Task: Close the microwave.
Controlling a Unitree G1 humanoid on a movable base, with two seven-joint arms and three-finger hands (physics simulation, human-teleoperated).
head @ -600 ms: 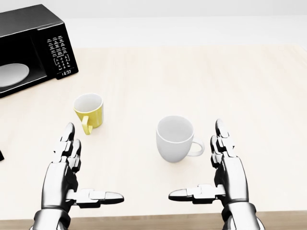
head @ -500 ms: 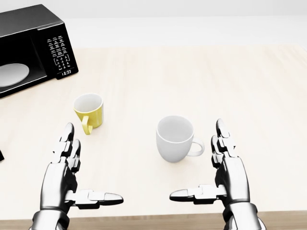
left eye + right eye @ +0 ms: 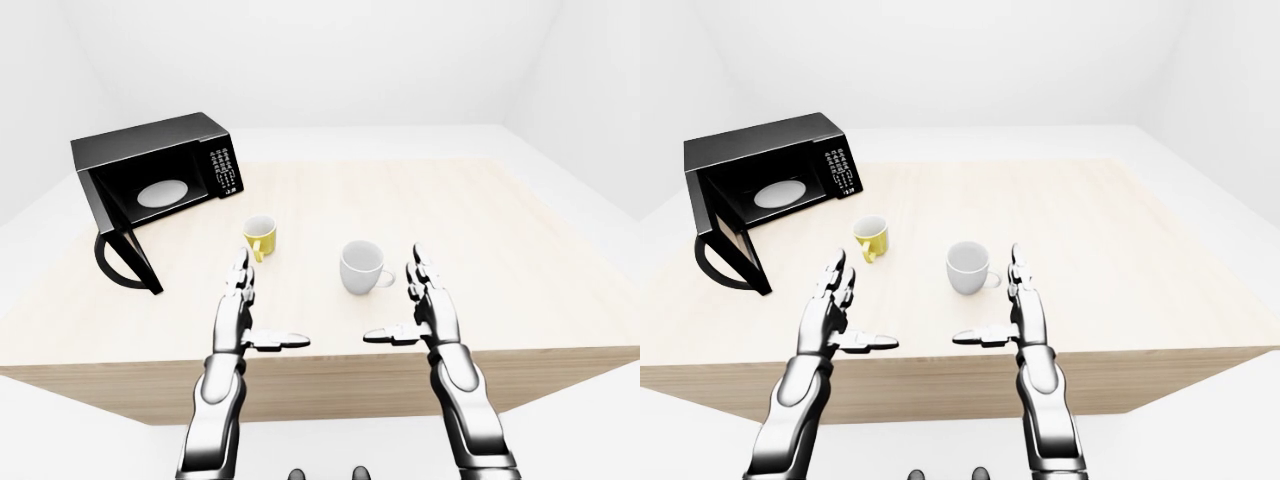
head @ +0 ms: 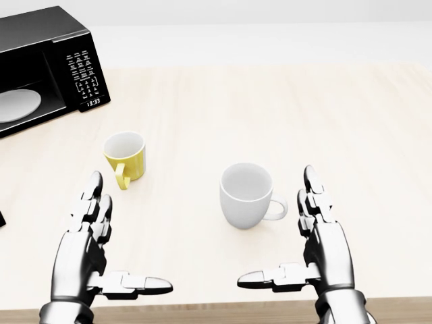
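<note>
Your black microwave (image 3: 155, 180) sits at the counter's (image 3: 500, 260) upper left, door (image 3: 125, 258) swung wide open, white plate (image 3: 163, 192) inside.

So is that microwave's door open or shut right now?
Open. The microwave shows its white turntable inside, and its door swings out toward the view's bottom left.

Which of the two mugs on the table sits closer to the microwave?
The small yellow mug. In the head view it stands left of the larger white mug, nearer the open black microwave at the table's left.
</note>
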